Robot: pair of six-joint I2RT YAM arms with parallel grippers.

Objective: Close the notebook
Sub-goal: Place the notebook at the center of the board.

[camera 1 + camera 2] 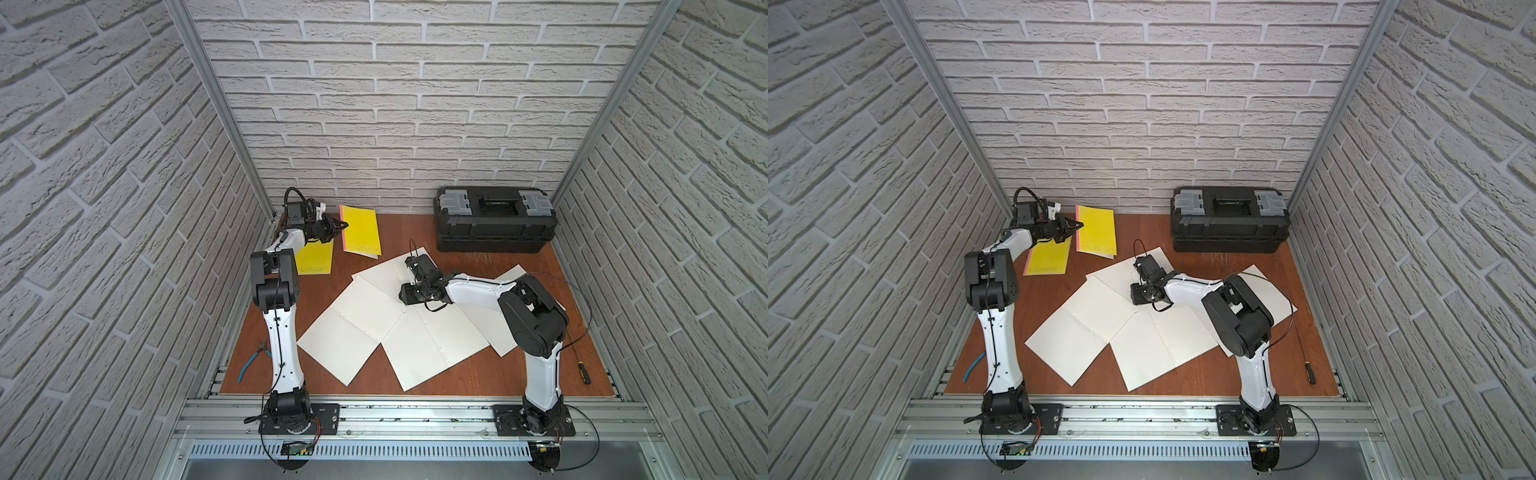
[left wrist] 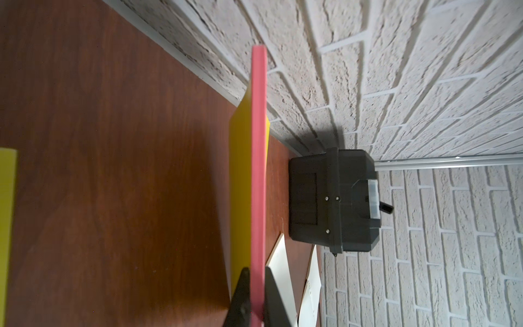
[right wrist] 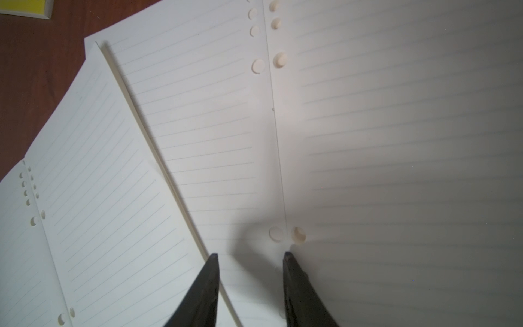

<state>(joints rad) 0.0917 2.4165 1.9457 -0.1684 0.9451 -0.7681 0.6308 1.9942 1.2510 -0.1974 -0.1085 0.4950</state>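
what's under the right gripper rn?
Lined white pages of an open notebook, near its punched fold; the right gripper is open above them. A second open notebook overlaps one edge. Whatever lies beneath the pages is covered.

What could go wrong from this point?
The left pincer pinches only the thin pink edge of the raised yellow notebook; it could slip free. The right pincer hangs open close over a white lined open notebook overlapped by a neighbouring notebook; closing it may crease pages or drag that neighbour.
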